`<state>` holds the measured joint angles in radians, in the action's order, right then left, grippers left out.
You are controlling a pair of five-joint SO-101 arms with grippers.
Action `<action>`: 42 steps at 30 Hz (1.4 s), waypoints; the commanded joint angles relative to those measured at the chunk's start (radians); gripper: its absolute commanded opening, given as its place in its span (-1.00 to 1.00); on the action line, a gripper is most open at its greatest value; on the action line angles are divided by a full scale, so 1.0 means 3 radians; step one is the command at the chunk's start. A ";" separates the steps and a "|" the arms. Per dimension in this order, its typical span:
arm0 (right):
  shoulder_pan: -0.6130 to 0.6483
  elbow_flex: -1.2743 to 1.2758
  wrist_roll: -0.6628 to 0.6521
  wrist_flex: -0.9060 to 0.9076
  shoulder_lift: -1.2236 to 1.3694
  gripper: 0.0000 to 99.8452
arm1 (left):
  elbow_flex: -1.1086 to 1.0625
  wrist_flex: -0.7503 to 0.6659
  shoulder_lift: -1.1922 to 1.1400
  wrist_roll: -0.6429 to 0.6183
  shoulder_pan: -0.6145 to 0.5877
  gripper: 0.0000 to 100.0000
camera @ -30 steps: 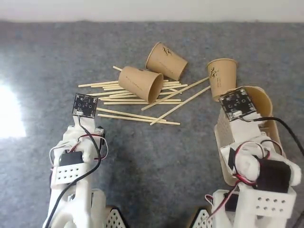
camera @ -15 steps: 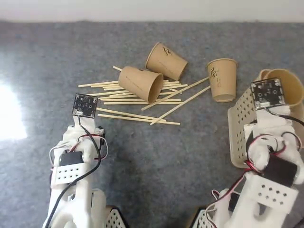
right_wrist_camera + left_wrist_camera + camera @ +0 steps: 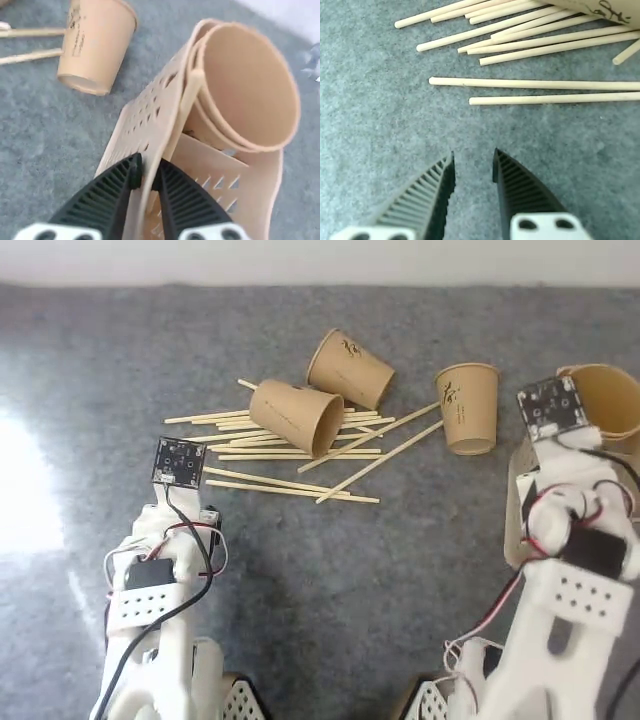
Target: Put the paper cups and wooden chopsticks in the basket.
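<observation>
basket (image 3: 150, 115): table's 3 o'clock, looks tilted, two nested cups inside
right pincer (image 3: 146, 172): mine, clamped on the basket's wall
loose cups (image 3: 297, 415): three towards 12 o'clock, among the chopsticks (image 3: 290, 455)
left pincer (image 3: 472, 167): slightly apart, empty, near the chopsticks
step: placing the basket, I judge; next, set it flat and release

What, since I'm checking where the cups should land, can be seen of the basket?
The basket looks like pale beige plastic, its thin walls pierced by rows of small slots. It is at the table's right side under the right arm, and it seems tilted rather than flat. The right gripper is clamped on one side wall, a finger on each face. Two nested paper cups lie inside against the rim. Another cup sits on the table beside the basket, apart from it.
</observation>
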<state>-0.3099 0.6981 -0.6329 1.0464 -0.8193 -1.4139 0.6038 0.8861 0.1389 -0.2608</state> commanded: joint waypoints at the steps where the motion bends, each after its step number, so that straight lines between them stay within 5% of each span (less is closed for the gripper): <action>1: 0.0043 -0.0174 -0.0036 -0.0090 0.0171 -0.99 | 0.0018 -0.0072 0.0051 0.0015 0.0000 -0.76; 7: 0.0023 -0.0194 0.0077 0.0008 0.0171 -0.97 | 0.0018 -0.0072 0.0051 0.0015 0.0005 -0.76; 16: 0.0192 -0.0205 0.0148 0.0217 -0.0299 -0.66 | 0.0018 -0.0072 0.0051 0.0015 0.0005 -0.76; 24: 0.1087 -0.0460 0.0159 0.0488 -0.0862 -0.80 | 0.0018 -0.0072 0.0051 0.0015 0.0005 -0.76; 27: 0.1164 -0.0455 0.0174 0.0228 -0.0488 -1.00 | 0.0018 -0.0072 0.0051 0.0015 0.0005 -0.76; 35: 0.1123 -0.0849 0.0194 -0.0279 0.1046 -0.99 | 0.0018 -0.0077 0.0046 0.0015 0.0005 -0.76; 42: 0.0908 -0.1780 0.0650 -0.0453 0.2498 -0.99 | -0.0023 -0.0148 0.0046 0.0026 0.0113 -0.76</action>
<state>-0.0138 0.3099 -0.4795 0.9283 -0.2256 -1.4246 0.6022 0.8861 0.1389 -0.2363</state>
